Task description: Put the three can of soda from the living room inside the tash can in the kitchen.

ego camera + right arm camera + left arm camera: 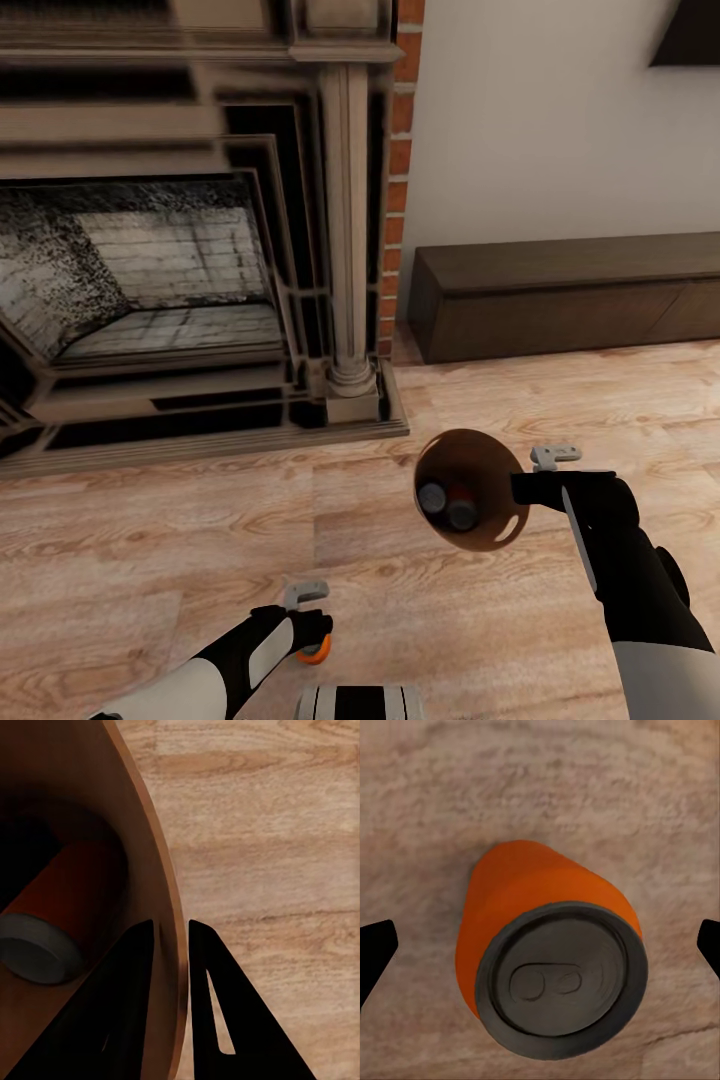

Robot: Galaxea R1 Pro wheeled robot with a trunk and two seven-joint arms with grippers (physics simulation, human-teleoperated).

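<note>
Head, left wrist and right wrist views, living room, in front of the red-brick fireplace with its pale stone surround [340,250].

Right arm: the right gripper [171,945] is pinched onto the rim of the round tapered bin with the smooth orange-brown interior [470,490], one black finger inside the wall and one outside. The bin hangs clear of the wood-plank floor [150,540], out from the fireplace hearth toward the robot. Two grey metal can tops [447,505] show at its bottom in the head view; the right wrist view shows one orange can lying tilted against the inner wall [67,900].

Left arm: the left gripper [305,625] hovers above the remaining small orange cylindrical soda can with a grey metal top [551,960], which stands upright on the floor, farther out from the fireplace than the bin. In the left wrist view the can's long axis runs almost straight toward the camera, and its top sits between the two dark fingertips [375,945] at the frame edges. The jaws stand wide, well clear of the can on both sides.

Judgement: the left arm is the nearer one and is free. The coming move appears to be a descent along the can's vertical axis, then a closing on its side wall. The can looks slightly off-centre between the fingers, which may call for a small correction.
</note>
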